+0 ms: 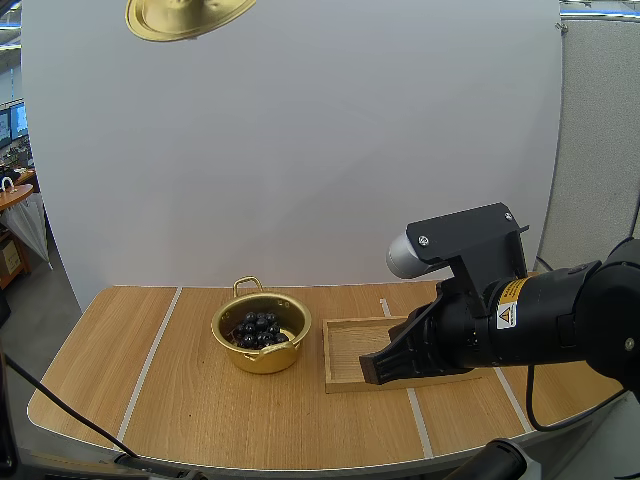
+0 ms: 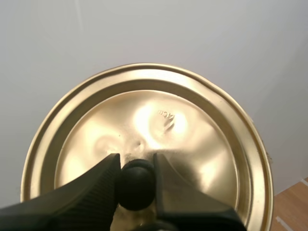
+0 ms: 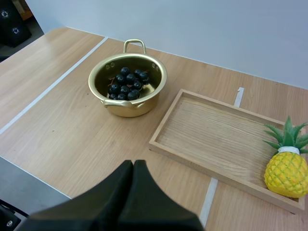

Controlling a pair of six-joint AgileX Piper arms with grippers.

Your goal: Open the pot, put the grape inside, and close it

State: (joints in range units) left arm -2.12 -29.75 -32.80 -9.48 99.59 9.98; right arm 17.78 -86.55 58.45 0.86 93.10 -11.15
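High above the worktop (image 1: pixel 180 400), left gripper (image 2: pixel 136 163) clamped on the lid (image 2: pixel 159 120) by its knob (image 2: pixel 136 185), right gripper (image 3: pixel 133 166) fingers pressed together, low near the wooden tray (image 3: pixel 211 132), open pot (image 1: pixel 262 355) on worktop, grapes (image 1: pixel 259 328) inside, pineapple (image 3: pixel 287 171) in tray

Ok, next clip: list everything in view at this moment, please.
table: one, light wood with pale stripes
tray: one, wooden, on the table
pot: one, gold, open, on the table beside the tray
grapes: one bunch, dark, inside the pot
lid: one, gold, held in the air, off the pot
pineapple: one, yellow with green leaves, on the tray's end away from the pot
left claw: black, shut on the lid
right claw: black, shut on nothing, near the tray
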